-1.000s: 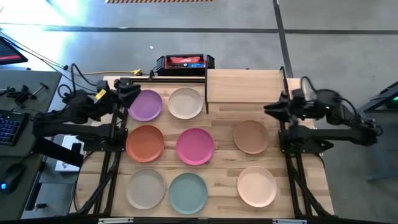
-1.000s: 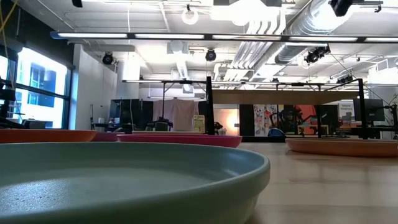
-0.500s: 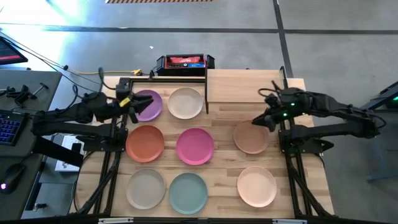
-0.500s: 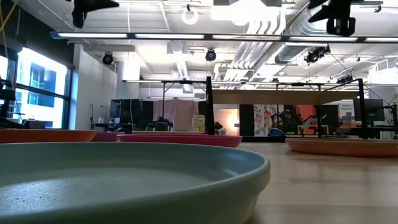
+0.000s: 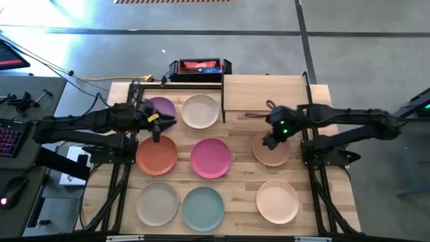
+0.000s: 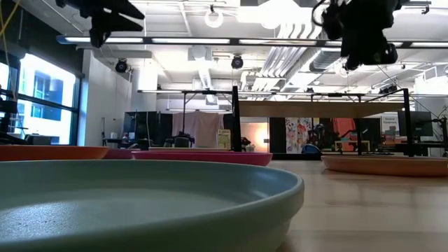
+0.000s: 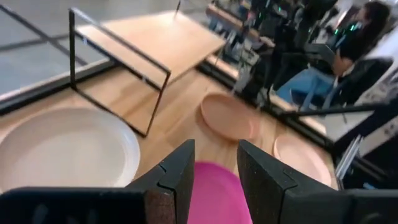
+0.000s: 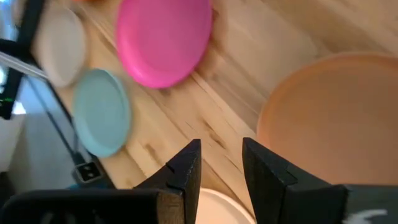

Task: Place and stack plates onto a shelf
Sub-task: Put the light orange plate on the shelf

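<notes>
Eight plates lie flat on the tabletop (image 5: pixel 242 180) and none sits on the shelf (image 5: pixel 263 93), so stacking has not yet begun; what has changed in the last second is that both arms have swung in from the outer edges toward the middle of the high view, which I read as the reach toward the first picks. At centre left of that view the left claw (image 5: pixel 156 125) now hangs between the purple plate (image 5: pixel 161 107) and the orange plate (image 5: pixel 156 154), its arm stretched nearly level from the left edge and the wrist tipped downward; its fingers stand slightly apart with nothing between them, the pink plate (image 7: pixel 214 199) showing through the gap in its wrist view. The cream-white plate (image 5: pixel 200 111) sits right of the purple one, just beside the shelf's near post, with the pink plate below it, then grey-beige (image 5: pixel 157 204) and pale teal (image 5: pixel 203 208) along the bottom. Right of centre, the right claw (image 5: pixel 270 142) has come across to hover over the left rim of the tan-brown plate (image 5: pixel 272 148), arm extended leftward from the right edge, wrist bent down; its fingers are likewise parted and empty. The peach plate (image 5: pixel 277 200) lies at lower right. Judging by position, tan-brown looks the likeliest first pick
</notes>
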